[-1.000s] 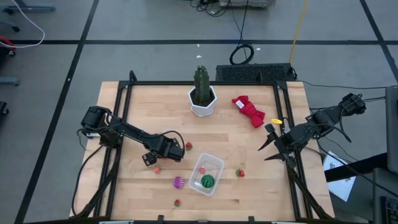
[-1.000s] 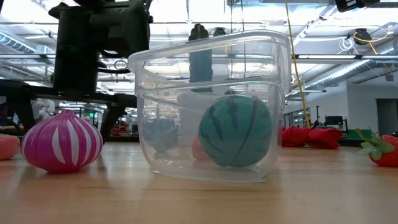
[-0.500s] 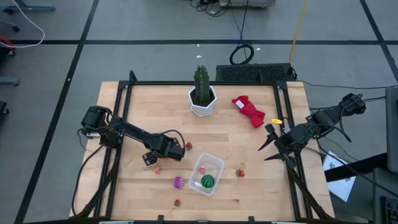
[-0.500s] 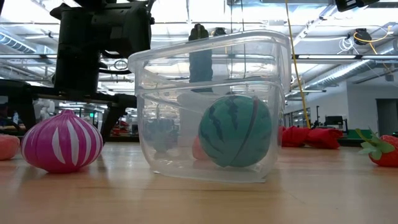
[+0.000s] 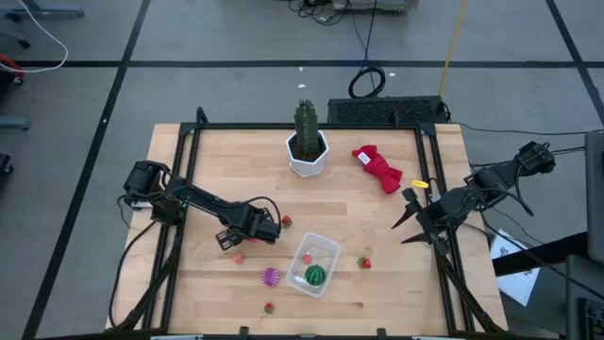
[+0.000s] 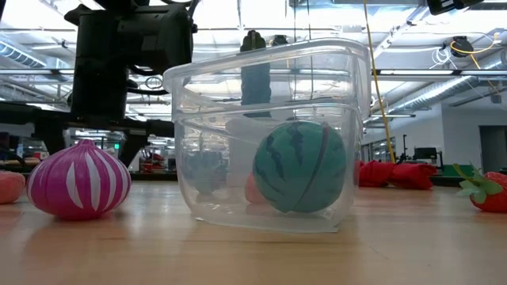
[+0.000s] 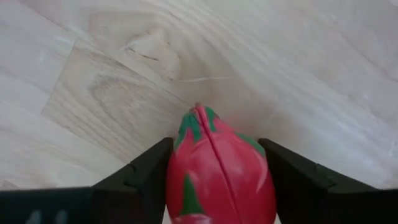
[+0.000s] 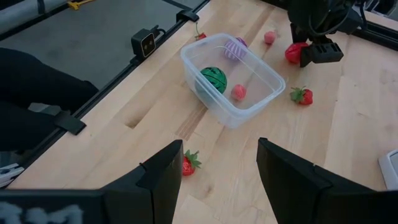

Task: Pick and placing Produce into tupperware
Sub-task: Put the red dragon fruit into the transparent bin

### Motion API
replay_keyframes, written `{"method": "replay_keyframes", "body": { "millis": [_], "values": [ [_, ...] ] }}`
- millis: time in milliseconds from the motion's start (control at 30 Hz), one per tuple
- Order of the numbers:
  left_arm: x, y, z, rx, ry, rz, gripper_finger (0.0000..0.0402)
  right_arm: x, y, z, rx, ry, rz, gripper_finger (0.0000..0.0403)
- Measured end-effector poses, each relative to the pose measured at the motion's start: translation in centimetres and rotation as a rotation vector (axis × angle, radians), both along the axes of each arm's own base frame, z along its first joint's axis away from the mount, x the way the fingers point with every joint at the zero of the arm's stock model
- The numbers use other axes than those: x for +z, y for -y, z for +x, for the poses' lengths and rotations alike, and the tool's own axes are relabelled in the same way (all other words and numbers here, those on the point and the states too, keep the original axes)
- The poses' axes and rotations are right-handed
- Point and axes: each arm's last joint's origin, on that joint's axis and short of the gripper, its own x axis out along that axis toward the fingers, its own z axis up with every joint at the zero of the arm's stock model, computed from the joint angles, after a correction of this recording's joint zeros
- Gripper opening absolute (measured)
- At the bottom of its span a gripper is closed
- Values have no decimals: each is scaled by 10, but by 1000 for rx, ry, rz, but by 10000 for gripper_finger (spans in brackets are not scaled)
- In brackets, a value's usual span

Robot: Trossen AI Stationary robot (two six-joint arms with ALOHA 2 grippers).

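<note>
Fingers of my left gripper (image 7: 221, 177) are pressed on both sides of a red fruit with green leaf tips (image 7: 219, 171), so I am gripping it low over the wooden table (image 5: 377, 227), a little left of the clear plastic container (image 5: 312, 263). Inside the container lie the green striped ball (image 5: 314, 276) and a small pink piece (image 8: 239, 93). The purple striped piece (image 5: 271, 277) lies on the table just left of the container, one strawberry (image 5: 363, 263) lies to its right, and another small red piece (image 5: 269, 307) lies nearer the front edge. My right gripper (image 8: 217, 165) waits at the right side of the table, its fingers apart and holding nothing.
</note>
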Motion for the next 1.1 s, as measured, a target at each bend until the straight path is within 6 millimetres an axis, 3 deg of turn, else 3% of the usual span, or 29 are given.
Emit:
{"method": "replay_keyframes", "body": {
  "millis": [167, 400, 733, 1100],
  "values": [
    [1, 0, 1, -3, 3, -1, 205, 0, 0, 0, 0, 0, 0, 196],
    [4, 1, 4, -38, 5, -4, 226, 0, 0, 0, -1, 0, 0, 196],
    [9, 2, 10, -86, 21, -3, 207, 0, 0, 0, 0, 0, 0, 196],
    [30, 2, 11, -179, 29, -12, 226, 0, 0, 0, 0, 0, 0, 196]
  ]
}}
